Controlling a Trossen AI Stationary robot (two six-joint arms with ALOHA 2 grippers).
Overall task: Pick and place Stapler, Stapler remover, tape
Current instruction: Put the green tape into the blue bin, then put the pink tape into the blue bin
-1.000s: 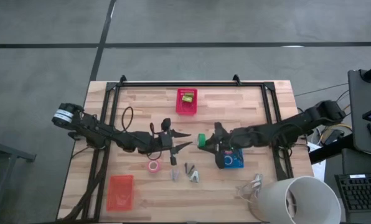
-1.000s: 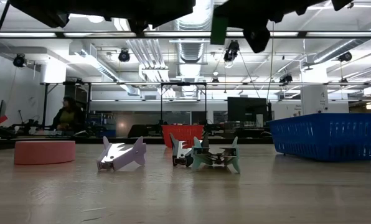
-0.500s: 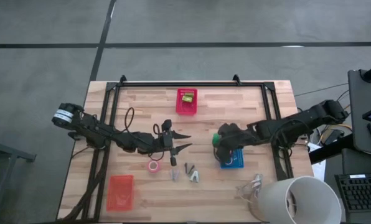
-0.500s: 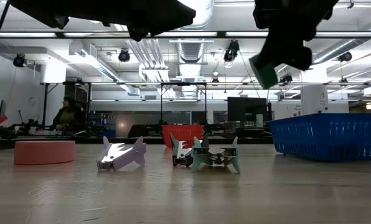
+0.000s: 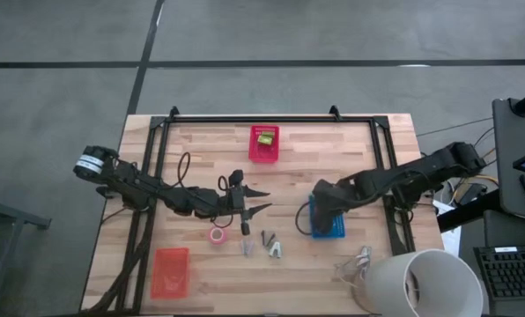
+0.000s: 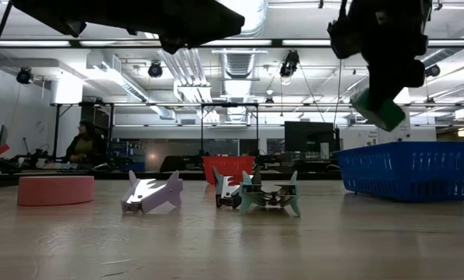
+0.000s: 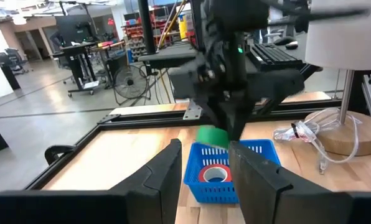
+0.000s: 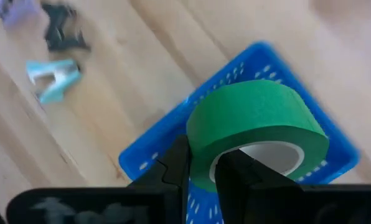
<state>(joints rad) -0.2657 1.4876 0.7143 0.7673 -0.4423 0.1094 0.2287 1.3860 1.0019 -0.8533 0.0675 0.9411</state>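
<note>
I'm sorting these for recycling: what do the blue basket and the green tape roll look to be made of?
Blue basket: probably moulded plastic, judging by its glossy, perforated lattice walls. Green tape roll, held in the right claw: matte, paper-like tape, likely masking tape, wound on a pale inner ring, possibly cardboard.

Wooden table (image 5: 201,145), red baskets (image 5: 263,143), blue basket (image 5: 328,225), pink tape (image 5: 217,235)

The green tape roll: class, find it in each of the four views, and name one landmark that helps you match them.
High view: hidden beneath the right hand.
Low view: green tape roll hangs upper right, above the blue basket.
Left wrist view: centre, over the basket.
Right wrist view: centre, pinched over the basket.
Shared landmark: the blue basket.
</note>
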